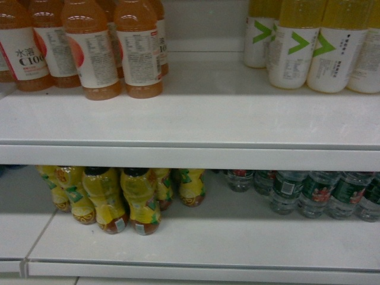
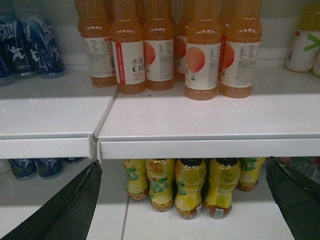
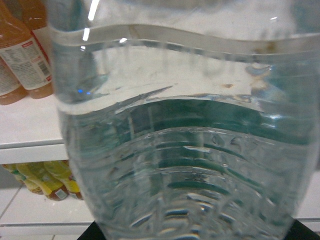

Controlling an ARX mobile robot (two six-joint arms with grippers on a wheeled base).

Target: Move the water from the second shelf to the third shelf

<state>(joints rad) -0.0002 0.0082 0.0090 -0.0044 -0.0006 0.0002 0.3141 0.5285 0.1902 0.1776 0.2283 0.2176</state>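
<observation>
The right wrist view is almost wholly filled by the water (image 3: 190, 150) — a clear ribbed bottle so close to the lens that its top and base are cut off and the dark green of its label shows only as a blur through the plastic. The right gripper itself is hidden behind it; dark corners at the bottom edge are probably its fingers, clamped on the bottle. Neither arm appears in the head view.

In the left wrist view, the left gripper (image 2: 185, 220) shows only as two dark fingers (image 2: 70, 210) at the lower corners, spread wide and holding nothing, level with the upper shelf (image 2: 200, 120).

More green-labelled water bottles (image 1: 320, 193) stand on the lower shelf (image 1: 208, 237), their tops hidden, beside yellow tea bottles (image 1: 139, 202). Orange drink bottles (image 1: 139, 50) stand above, necks cropped.
</observation>
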